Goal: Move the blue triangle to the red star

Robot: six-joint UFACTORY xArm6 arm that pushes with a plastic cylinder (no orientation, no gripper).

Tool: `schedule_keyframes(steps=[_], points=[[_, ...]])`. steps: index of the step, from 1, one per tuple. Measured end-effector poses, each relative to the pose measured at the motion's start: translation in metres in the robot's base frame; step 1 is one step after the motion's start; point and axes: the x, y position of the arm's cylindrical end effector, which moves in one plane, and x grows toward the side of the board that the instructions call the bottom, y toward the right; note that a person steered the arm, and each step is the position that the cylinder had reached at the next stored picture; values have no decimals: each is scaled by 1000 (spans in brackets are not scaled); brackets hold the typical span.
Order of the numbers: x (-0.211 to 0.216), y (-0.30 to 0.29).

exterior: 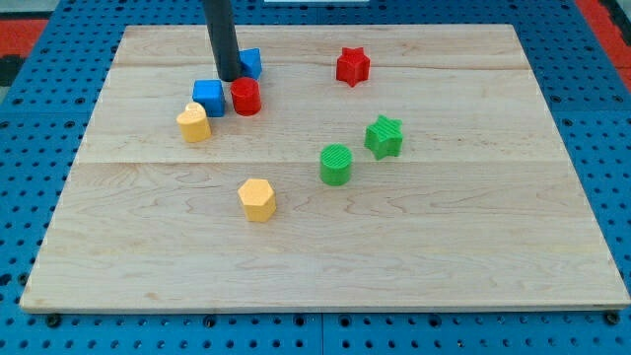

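Note:
The blue triangle (250, 63) lies near the board's top left, partly hidden behind my rod. My tip (229, 78) rests just to its left, touching or nearly touching it. The red star (352, 66) sits to the right of the triangle, well apart from it, near the view's top. A blue cube (208, 97) and a red cylinder (245, 97) lie just below my tip.
A yellow heart-like block (194, 123) lies below the blue cube. A yellow hexagon (257, 199) sits mid-board. A green cylinder (336, 164) and a green star (384, 136) lie right of centre. The wooden board (493, 247) sits on a blue pegboard.

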Motion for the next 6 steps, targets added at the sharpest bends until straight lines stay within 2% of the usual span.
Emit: schedule_keyframes(steps=[2,3,4,5,6], points=[[-37,-5],[-47,-48],[-21,35],[22,119],[10,84]])
